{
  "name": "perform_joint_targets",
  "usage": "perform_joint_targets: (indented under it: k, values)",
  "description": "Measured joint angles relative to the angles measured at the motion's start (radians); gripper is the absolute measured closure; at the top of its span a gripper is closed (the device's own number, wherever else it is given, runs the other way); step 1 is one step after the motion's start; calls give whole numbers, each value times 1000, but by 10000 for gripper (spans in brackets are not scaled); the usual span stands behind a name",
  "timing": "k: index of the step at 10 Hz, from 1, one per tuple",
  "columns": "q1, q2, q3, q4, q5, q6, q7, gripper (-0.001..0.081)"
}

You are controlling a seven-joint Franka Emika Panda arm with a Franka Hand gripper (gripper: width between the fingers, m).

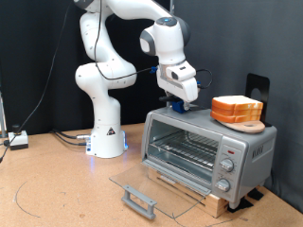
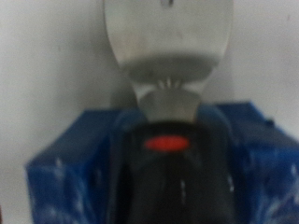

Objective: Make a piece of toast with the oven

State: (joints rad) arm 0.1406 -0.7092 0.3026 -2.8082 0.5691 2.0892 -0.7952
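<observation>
White Panda arm [image 1: 104,66] reaches over from the exterior view's left, its hand [image 1: 180,102] down at the top of the oven [image 1: 204,151], at the end of the top towards the exterior view's left, with something blue [image 1: 182,109] at the fingertips; can't tell if contact is made with the oven top. Hand state: cannot tell, fingers too small in the exterior view and the wrist view is a close blur. Wrist view shows the pale grey metal blade of a utensil, a dark body with a red-orange spot [image 2: 166,144], and blue material [image 2: 65,168] on both sides; nothing readable as bread between the fingers. Pile of bread slices [image 1: 237,111] sits on a board on the oven top, towards the exterior view's right, apart from the hand; pale faces, orange-tan crusts. Can't single out one piece of toast from the pile; no slice visible on the wire rack [image 1: 185,149] inside. Oven is silver-grey, sits on the wooden counter [image 1: 57,189] on a light wooden base, column of round knobs [image 1: 227,170] at its right end in the exterior view. Glass door [image 1: 147,184] is folded fully down and open, lying flat in front, bar handle [image 1: 138,200] at its near edge. Dark upright object [image 1: 256,93] behind the bread. Cables [image 1: 43,137] trail on the counter by the arm base at the exterior view's left.
</observation>
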Motion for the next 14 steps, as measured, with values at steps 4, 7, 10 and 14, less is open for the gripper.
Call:
perform_joint_targets:
  k: [4,7,10,14]
  values:
    - [4,0,-1,0,23,-5,-27,-1]
    - [4,0,1,0,19,-4,-107,-1]
    - [4,2,1,-6,19,-8,-113,-1]
    - [3,9,3,-15,28,-3,-113,-1]
